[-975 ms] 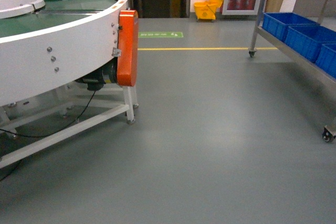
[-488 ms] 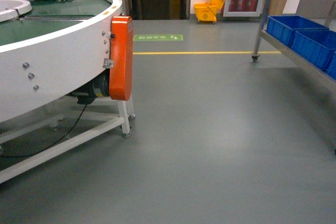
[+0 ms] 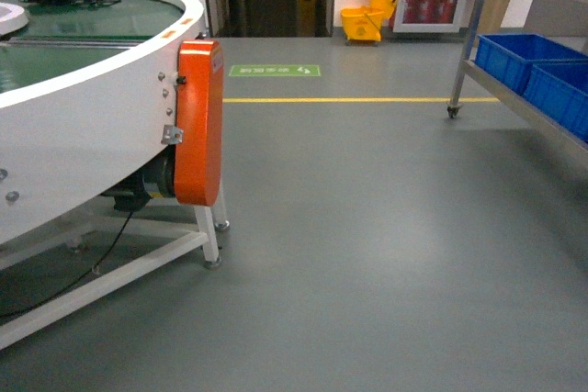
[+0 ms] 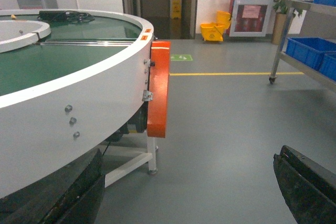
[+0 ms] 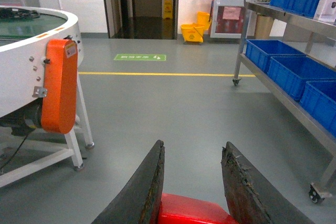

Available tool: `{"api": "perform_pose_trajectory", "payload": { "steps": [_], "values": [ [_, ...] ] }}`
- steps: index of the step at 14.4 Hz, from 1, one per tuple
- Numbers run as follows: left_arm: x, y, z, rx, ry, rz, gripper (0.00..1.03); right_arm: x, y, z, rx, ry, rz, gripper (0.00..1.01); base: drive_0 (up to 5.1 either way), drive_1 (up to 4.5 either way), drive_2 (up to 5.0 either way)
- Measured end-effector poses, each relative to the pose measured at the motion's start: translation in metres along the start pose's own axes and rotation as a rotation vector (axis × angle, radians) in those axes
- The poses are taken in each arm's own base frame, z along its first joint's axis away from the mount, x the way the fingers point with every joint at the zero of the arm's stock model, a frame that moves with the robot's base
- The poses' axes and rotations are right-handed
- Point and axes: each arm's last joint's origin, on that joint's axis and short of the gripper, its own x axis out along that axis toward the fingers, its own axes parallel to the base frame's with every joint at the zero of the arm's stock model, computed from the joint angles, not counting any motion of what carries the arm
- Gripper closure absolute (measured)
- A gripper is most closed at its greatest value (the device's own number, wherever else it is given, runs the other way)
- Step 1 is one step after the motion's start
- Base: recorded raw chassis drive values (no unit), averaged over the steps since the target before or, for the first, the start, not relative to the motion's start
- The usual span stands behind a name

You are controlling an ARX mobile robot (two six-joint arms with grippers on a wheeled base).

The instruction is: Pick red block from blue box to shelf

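The red block (image 5: 194,211) sits deep between the dark fingers of my right gripper (image 5: 193,144), which is shut on it; only its glossy top shows at the bottom of the right wrist view. My left gripper (image 4: 190,153) is wide open and holds nothing, with bare floor between its fingers. The steel shelf (image 5: 242,40) stands ahead on the right, also seen as the shelf (image 3: 469,43) in the head view and the shelf (image 4: 278,45) in the left wrist view. Blue crates are in view on the shelf. Neither gripper shows in the head view.
A round white conveyor table (image 3: 83,126) with an orange motor cover (image 3: 199,121) fills the left. Dark blue crates (image 5: 286,66) sit on the shelf's lower tier, and its caster (image 5: 316,192) is near. A yellow mop bucket (image 3: 363,20) and a yellow floor line (image 3: 340,99) lie ahead.
The head view has advanced: the yellow line sits lower, the conveyor has slid left and the shelf has slid toward the right edge.
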Motion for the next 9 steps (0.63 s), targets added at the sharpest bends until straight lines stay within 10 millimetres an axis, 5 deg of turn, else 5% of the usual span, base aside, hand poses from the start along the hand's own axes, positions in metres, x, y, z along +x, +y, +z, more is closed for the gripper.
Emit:
{"api": "perform_pose_trajectory", "payload": {
  "steps": [9],
  "values": [
    [0.0,0.0001,0.0,0.0,0.0,0.001,0.05,0.0,0.0,-0.0003,0.0,0.003,0.0,0.73,-1.6,-1.6,-1.6]
  ]
}}
